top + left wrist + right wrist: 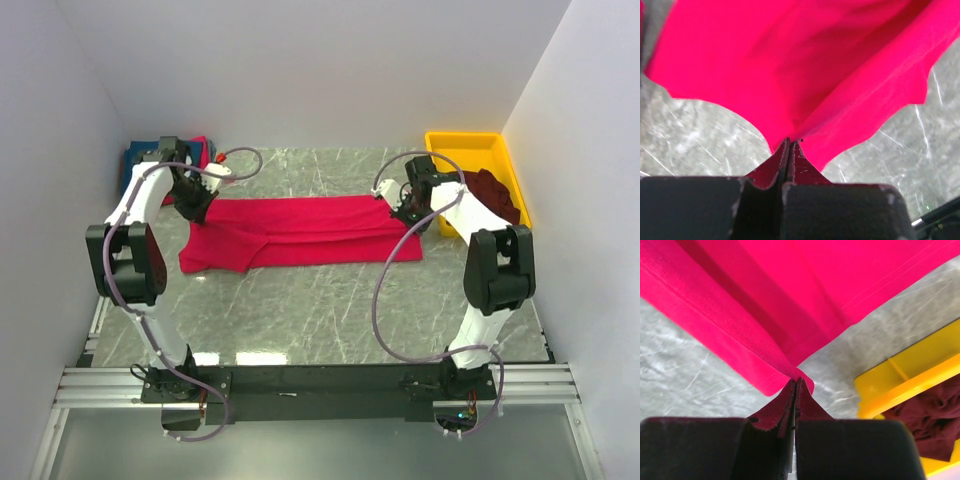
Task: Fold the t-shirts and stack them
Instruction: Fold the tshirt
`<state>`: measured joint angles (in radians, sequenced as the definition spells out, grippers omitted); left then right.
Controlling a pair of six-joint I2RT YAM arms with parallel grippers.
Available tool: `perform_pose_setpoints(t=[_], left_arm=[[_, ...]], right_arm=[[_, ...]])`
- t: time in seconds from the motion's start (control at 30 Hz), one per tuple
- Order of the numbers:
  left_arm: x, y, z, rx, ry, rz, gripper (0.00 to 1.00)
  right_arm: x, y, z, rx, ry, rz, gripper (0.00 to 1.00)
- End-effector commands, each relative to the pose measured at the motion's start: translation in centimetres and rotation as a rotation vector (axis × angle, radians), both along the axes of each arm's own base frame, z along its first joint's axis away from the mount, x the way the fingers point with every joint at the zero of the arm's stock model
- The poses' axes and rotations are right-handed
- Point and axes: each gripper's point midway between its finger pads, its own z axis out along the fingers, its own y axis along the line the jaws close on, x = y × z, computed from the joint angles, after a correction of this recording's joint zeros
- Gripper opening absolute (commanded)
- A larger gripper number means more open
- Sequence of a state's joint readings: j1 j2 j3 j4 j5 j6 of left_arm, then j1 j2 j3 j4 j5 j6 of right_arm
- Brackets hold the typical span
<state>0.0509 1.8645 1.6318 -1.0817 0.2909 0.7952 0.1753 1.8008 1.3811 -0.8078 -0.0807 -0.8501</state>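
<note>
A bright red t-shirt point(300, 232) lies stretched across the middle of the table, partly folded lengthwise. My left gripper point(196, 205) is shut on its left far corner; in the left wrist view the cloth point(805, 70) fans out from the closed tips point(790, 142). My right gripper point(404, 210) is shut on the right far corner, with the hem point(740, 335) pinched at the tips point(797, 381). A dark maroon shirt point(497, 195) lies in the yellow bin point(462, 143). A navy and red pile point(140, 160) sits at the back left.
The yellow bin point(900, 385) stands at the back right, close to my right gripper. White walls enclose the table on three sides. Both arms' cables loop over the marble table top point(320, 310).
</note>
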Motion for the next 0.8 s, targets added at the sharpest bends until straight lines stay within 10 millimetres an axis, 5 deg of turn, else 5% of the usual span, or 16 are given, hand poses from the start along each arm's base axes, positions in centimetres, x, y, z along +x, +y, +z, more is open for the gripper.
perform_pose_setpoints(t=[0.0, 0.3, 0.77], left_arm=[[2.3, 0.0, 1.2, -0.010, -0.045, 0.018, 0.00], [4.4, 0.1, 0.0, 0.002, -0.043, 0.028, 0.01], [5.2, 0.3, -1.4, 0.017, -0.033, 0.046, 0.00]], right_arm=[[1.5, -0.6, 0.7, -0.014, -0.014, -0.002, 0.00], [3.4, -0.7, 0.1, -0.018, -0.012, -0.005, 0.00], [5.4, -0.6, -0.8, -0.030, -0.002, -0.005, 0.00]])
